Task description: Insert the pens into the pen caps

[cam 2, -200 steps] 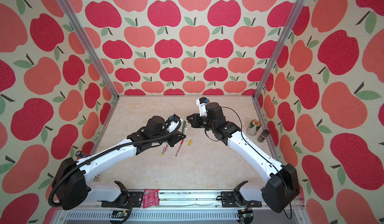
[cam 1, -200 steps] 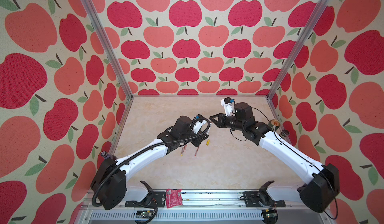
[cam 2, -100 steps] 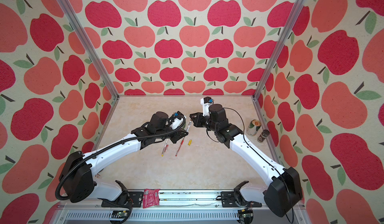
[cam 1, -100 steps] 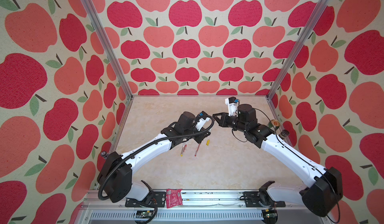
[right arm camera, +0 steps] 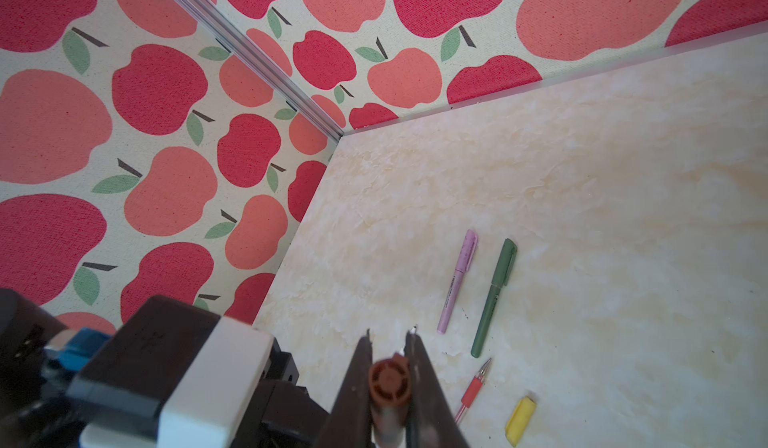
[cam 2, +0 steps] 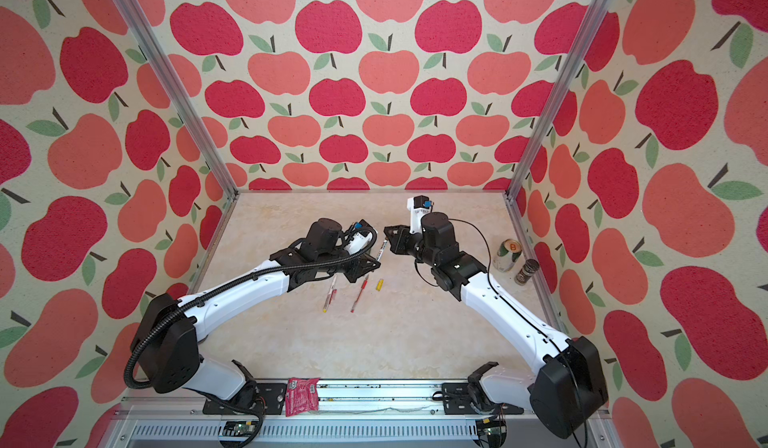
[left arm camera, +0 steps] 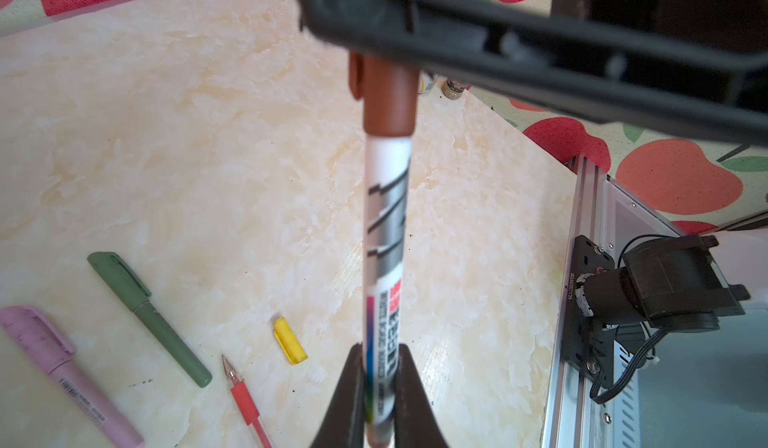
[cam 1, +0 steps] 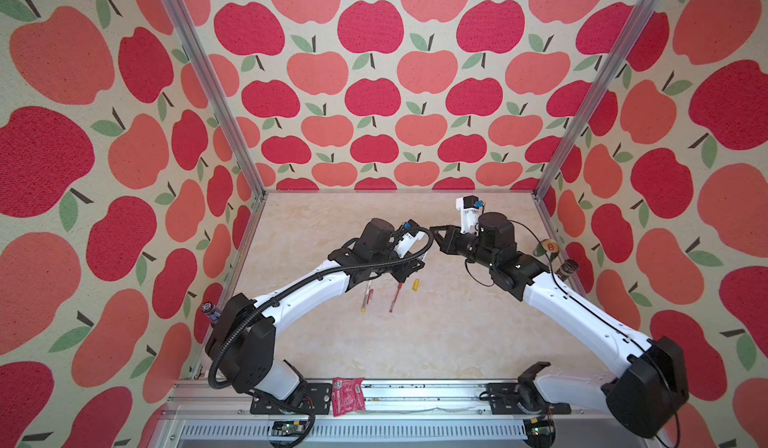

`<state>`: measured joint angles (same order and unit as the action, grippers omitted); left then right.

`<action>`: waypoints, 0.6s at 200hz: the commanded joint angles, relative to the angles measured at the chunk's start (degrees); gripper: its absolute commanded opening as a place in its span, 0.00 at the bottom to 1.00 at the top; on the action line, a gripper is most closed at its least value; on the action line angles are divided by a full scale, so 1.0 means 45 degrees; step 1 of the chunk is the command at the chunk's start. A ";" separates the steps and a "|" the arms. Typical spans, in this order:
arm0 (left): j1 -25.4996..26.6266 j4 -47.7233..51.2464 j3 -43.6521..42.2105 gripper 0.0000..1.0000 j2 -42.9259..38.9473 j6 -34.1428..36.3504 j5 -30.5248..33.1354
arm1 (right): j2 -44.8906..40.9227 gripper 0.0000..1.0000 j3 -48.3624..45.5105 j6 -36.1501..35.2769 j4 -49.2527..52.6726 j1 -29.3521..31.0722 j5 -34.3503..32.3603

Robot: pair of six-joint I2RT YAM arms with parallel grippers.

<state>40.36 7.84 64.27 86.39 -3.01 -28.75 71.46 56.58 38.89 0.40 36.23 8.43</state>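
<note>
My left gripper (left arm camera: 380, 367) is shut on the lower barrel of a white pen with brown trim (left arm camera: 384, 234). A brown pen cap (left arm camera: 388, 101) sits over the pen's far end. My right gripper (right arm camera: 390, 334) is shut on that cap (right arm camera: 389, 381). In a top view the pen (cam 2: 380, 253) bridges the left gripper (cam 2: 372, 265) and the right gripper (cam 2: 388, 234). On the table lie a capped lilac-pink pen (right arm camera: 457, 282), a capped dark green pen (right arm camera: 494, 300), an uncapped red pen (right arm camera: 473, 390), a yellow cap (right arm camera: 520, 421) and a white pen with yellow trim (cam 1: 367, 298).
A drink can (cam 2: 508, 255) and a small dark jar (cam 2: 527, 271) stand by the right wall. A red packet (cam 2: 302, 396) lies on the front rail. A small bottle (cam 1: 209, 311) sits by the left wall. Apple-patterned walls close in three sides.
The left arm has swung a little, its wrist shifting slightly toward the back. The right gripper has drifted slightly to the right. Both grips are unchanged.
</note>
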 commanded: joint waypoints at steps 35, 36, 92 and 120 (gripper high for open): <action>-0.0203 -0.4599 0.1885 0.00 -0.0184 0.0160 -0.0407 | 0.0561 0.06 -0.1000 0.0678 0.2387 0.0776 0.2185; -0.0201 -0.4606 0.1887 0.00 -0.0179 0.0160 -0.0407 | 0.0573 0.06 -0.1005 0.0685 0.2389 0.0777 0.2187; -0.0289 -0.4229 0.1615 0.00 -0.0155 0.0194 -0.0582 | 0.0558 0.10 -0.0410 0.0373 0.2769 0.0697 0.1977; -0.0294 -0.3625 0.0301 0.00 -0.0388 0.0038 -0.0475 | 0.0306 0.23 0.0436 0.0065 0.2910 0.0085 0.1959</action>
<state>39.70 7.88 65.28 87.05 -3.03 -30.57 71.77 57.80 39.35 0.51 35.99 7.99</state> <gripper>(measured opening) 0.127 0.168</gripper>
